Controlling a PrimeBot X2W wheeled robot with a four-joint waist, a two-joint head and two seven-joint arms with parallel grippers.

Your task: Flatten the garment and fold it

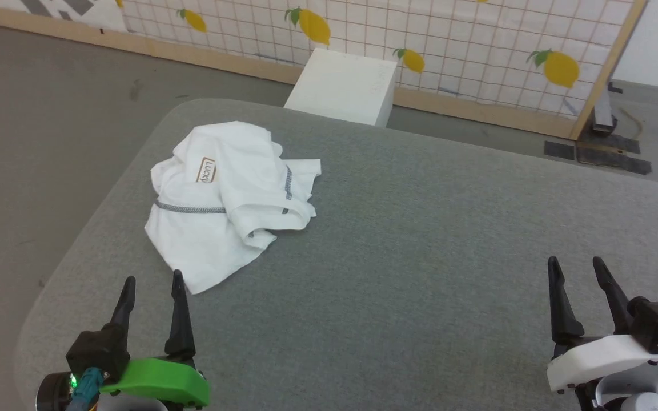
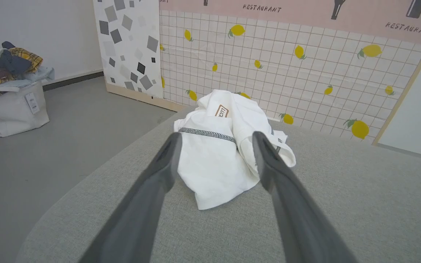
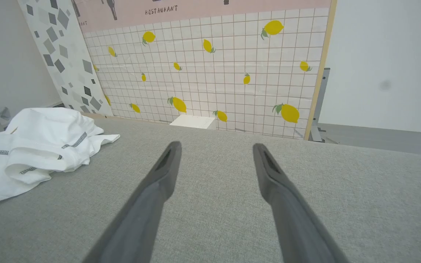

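The garment (image 1: 226,200), a white shirt with grey stitched seams and a brown-bordered "LUCKY" patch, lies crumpled in a heap on the left part of the grey table (image 1: 420,228). My left gripper (image 1: 153,281) stands open at the lower left, its fingertips just short of the garment's near edge and apart from it. In the left wrist view the garment (image 2: 217,164) sits straight ahead between the spread fingers of the left gripper (image 2: 216,137). My right gripper (image 1: 576,262) is open at the lower right, far from the cloth. The right wrist view has the garment (image 3: 35,149) at its left, with the right gripper (image 3: 216,146) over bare table.
A rigid white box (image 1: 343,85) stands on the floor beyond the table's far edge, against a lemon-patterned panel (image 1: 477,40). A bag piled with clothes (image 2: 9,95) sits on the floor off to the left. The table's rounded left edge (image 1: 77,251) runs close beside the garment.
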